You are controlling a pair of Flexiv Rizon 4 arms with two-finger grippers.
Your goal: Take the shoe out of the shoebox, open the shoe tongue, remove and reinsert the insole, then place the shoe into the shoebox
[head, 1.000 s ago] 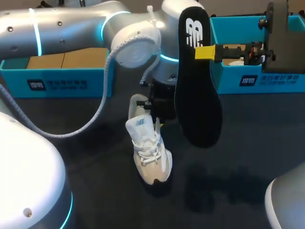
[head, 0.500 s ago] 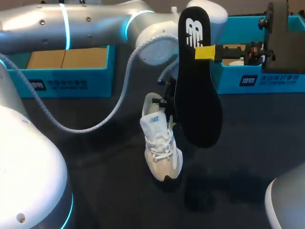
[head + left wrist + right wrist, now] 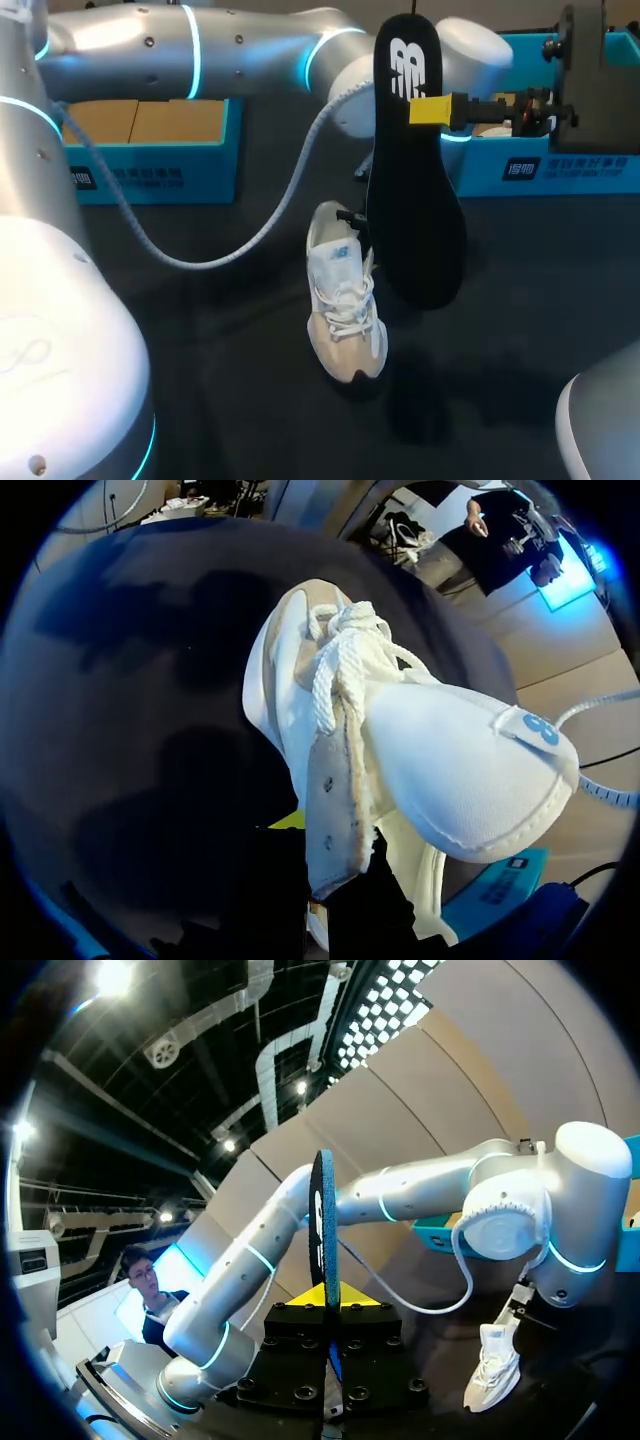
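Over the middle of the dark tabletop (image 3: 200,340), the left gripper (image 3: 350,218) pinches the white and beige lace-up sneaker (image 3: 345,300) by the side wall of its collar. One yellow tip shows against the outside of the eyelet flap and the other finger sits inside the opening. The shoe is about level, sole down, at or just over the table. From the left wrist view the padded white tongue (image 3: 460,770) is folded forward and away from the opening, and the white cotton laces (image 3: 340,665) bunch near the toe. I judge this hold is meant to present an open mouth to the other arm.

High above the shoe, the right gripper (image 3: 325,1298) clamps the long black foam insole (image 3: 412,200) between its yellow tips. It grips near the heel end, so the insole stands upright with its toe end hanging free well above the shoe. That free end is probably what must enter first.

Two blue cardboard shoeboxes wait at the table's far side, one to the left (image 3: 150,175) and one to the right (image 3: 560,165). Neither holds the shoe yet, and reinsertion seems the step in hand.
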